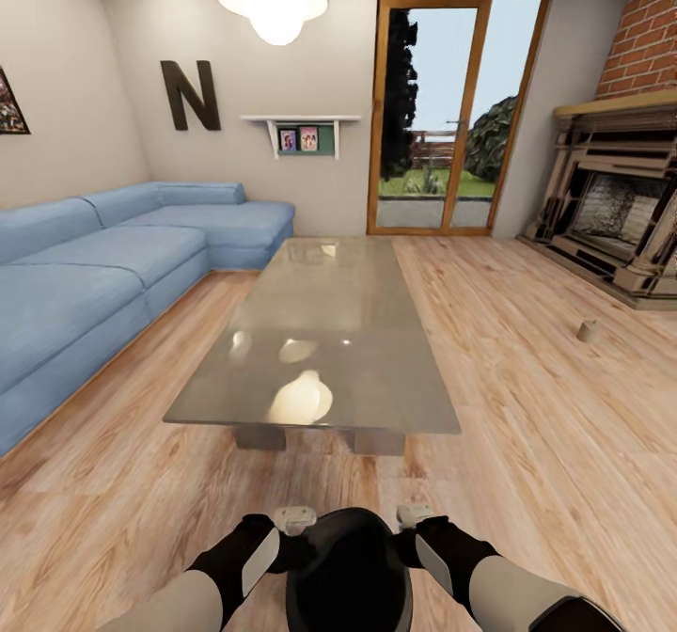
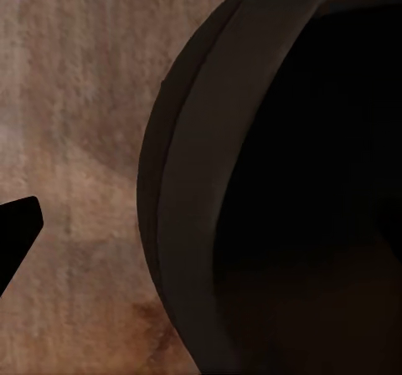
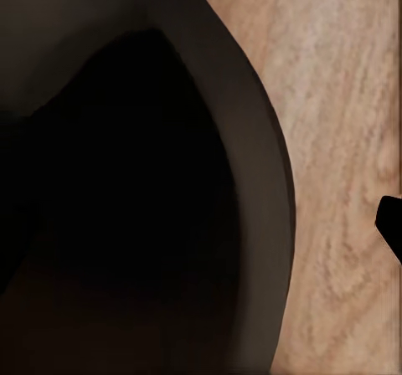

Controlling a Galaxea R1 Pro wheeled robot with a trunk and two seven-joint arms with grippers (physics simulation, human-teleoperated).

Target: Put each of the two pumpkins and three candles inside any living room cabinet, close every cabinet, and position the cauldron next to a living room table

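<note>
- Cauldron (image 1: 350,571) sits low and near, between both arms, just short of the glass tabletop (image 1: 324,331)'s near edge; floor visible under it in both wrist views.
- Left end effector (image 1: 293,522) and right end effector (image 1: 417,517) press the cauldron's flanks from either side. It looks like a two-arm squeeze rather than a pinch; jaw opening on either cannot be told from these frames.
- Risk: the hold is friction only on a round belly. Uneven arm motion or base jerk could let the pot slip or rotate out.
- Risk: driving forward too far could ram the cauldron into the tabletop edge or its grey legs (image 1: 320,439).
- Risk: releasing one arm first could tip it.
- A small tan object, likely a candle (image 1: 588,331), is far right on the floor near the fireplace (image 1: 611,209), still outside any cabinet.
</note>
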